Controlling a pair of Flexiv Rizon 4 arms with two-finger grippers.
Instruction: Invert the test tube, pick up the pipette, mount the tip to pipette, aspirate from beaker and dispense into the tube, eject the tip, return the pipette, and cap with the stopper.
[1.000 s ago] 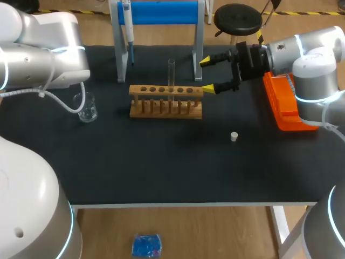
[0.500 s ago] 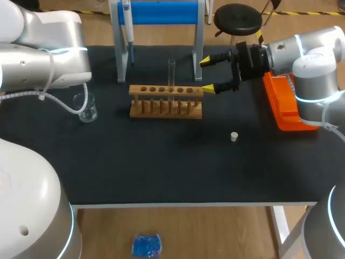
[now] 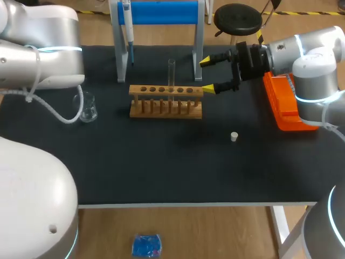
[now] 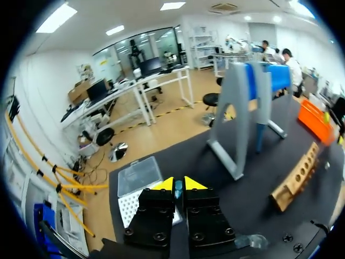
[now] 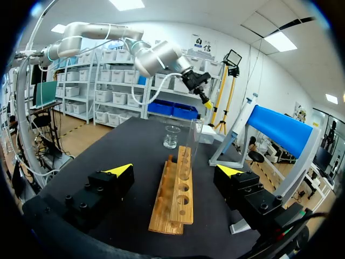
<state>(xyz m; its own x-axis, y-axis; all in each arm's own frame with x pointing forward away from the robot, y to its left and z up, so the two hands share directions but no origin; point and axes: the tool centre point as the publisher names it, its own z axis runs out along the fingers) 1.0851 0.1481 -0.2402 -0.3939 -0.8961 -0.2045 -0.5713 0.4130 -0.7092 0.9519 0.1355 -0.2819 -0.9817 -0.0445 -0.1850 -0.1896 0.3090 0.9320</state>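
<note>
Head view: right hand spread wide just beside the right end of the wooden rack, not touching it. Test tube upright in one of the rack's middle holes. Beaker well apart on the rack's other side, near the left arm. Stopper alone on the desk, in front of the rack. Pipette hanging on the blue stand behind the rack. Orange tray by the right arm.

Left wrist view: left hand narrow, yellow tips almost touching, raised above the desk. Beaker under it, stand and rack ahead.

Right wrist view: fingers far apart, rack lengthwise ahead between them, untouched. Tube upright in it, beaker beyond.
</note>
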